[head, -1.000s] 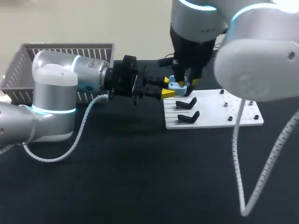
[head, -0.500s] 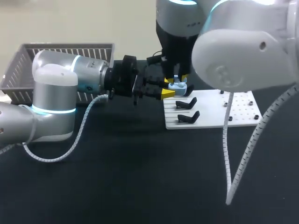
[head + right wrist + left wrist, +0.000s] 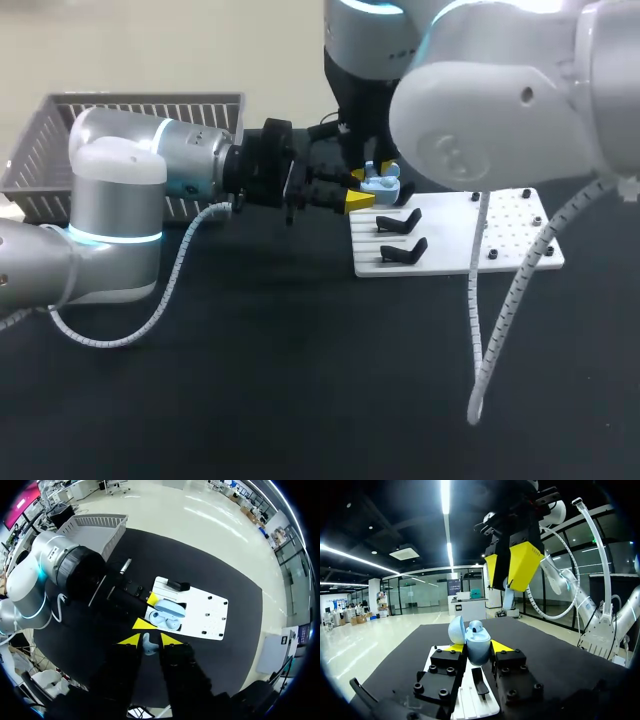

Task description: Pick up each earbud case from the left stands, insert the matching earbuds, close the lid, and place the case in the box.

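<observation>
Left claw (image 3: 358, 187): shut tight on the light blue earbud case (image 3: 383, 185), holding it up by the edge of the white board (image 3: 520, 240).
Case: lid open, one earbud (image 3: 476, 626) sitting inside.
Right claw (image 3: 150, 639): right above the case, pinching the other earbud (image 3: 149, 647).
Grey basket (image 3: 60, 140): behind the left arm; I cannot see inside.
Board: three black stands (image 3: 400, 222) on it.
</observation>
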